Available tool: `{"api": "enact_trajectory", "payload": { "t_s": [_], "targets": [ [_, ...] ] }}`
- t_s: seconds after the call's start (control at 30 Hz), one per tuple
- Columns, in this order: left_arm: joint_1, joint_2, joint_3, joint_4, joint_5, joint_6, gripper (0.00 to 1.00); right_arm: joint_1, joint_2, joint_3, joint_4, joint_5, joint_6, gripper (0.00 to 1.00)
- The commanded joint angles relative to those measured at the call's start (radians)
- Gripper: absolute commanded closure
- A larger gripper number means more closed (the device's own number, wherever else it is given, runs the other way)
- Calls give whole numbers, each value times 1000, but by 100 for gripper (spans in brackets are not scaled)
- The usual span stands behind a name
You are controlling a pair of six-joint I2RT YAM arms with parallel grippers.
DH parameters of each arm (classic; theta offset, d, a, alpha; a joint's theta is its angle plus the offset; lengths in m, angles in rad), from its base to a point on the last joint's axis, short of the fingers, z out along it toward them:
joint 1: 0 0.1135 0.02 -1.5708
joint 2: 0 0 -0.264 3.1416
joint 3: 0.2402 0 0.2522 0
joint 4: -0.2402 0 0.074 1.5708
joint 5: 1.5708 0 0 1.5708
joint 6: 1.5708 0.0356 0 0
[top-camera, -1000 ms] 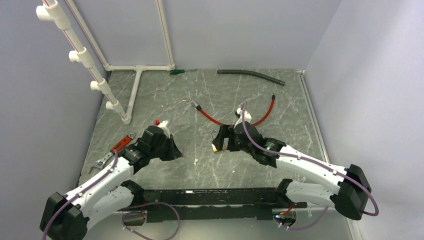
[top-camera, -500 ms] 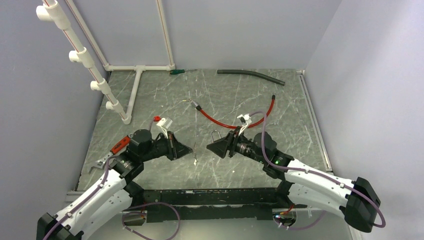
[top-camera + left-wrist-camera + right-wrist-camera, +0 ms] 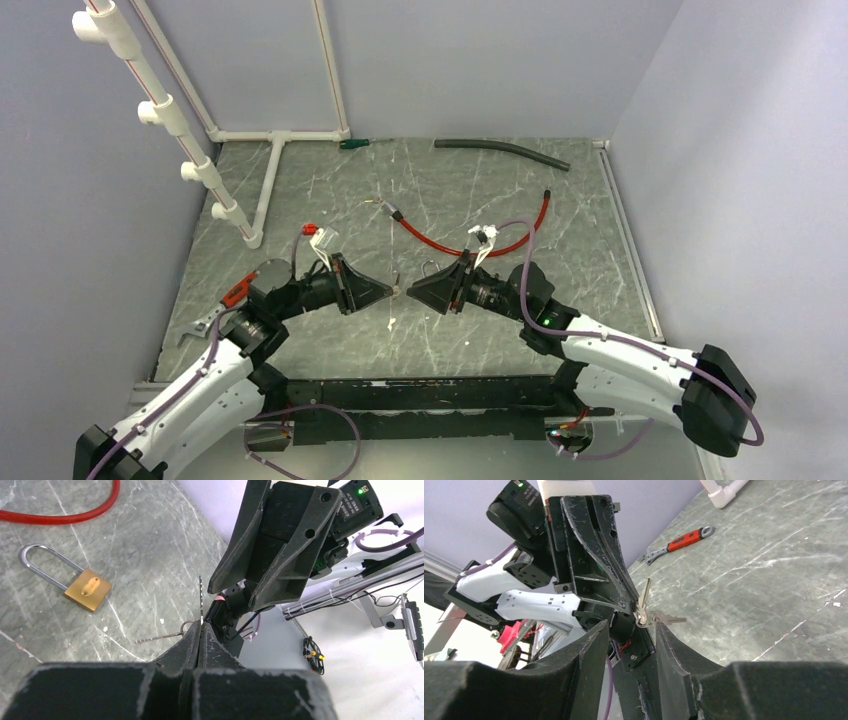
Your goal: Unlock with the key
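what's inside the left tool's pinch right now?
A key ring: one key sticks up, a second key points sideways. The left tool covers the gripped part, so which piece it pinches is hidden.

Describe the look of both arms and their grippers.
The left arm and right arm have white shells, black joints and a purple cable each. The left gripper and right gripper are black, tapered and scuffed. A green light glows at the right wrist.

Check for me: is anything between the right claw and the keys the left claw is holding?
Nothing visible. The keys stick out from the left claw's shut tip, straight ahead of the right claw's open fingers, with only air between. The padlock lies on the table, off to one side.
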Motion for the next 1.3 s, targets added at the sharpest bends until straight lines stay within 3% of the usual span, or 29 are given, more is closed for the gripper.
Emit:
{"api": "enact_trajectory", "payload": {
  "t_s": [0.0, 0.17, 0.93, 1.13, 1.27],
  "targets": [
    [-4, 0, -18, 113, 38, -29, 100, -1, 10, 5, 97, -16, 13, 60],
    [-4, 7, -40, 167, 43, -51, 100, 0, 42, 22, 114, -27, 22, 65],
    [-5, 3, -85, 258, 6, -90, 100, 23, 168, 75, 203, -76, 49, 73],
    [-6, 2, -95, 286, -4, -104, 100, 27, 179, 87, 191, -86, 39, 89],
    [-6, -13, -97, 281, -21, -102, 100, 29, 186, 89, 191, -93, 43, 91]
  ]
}}
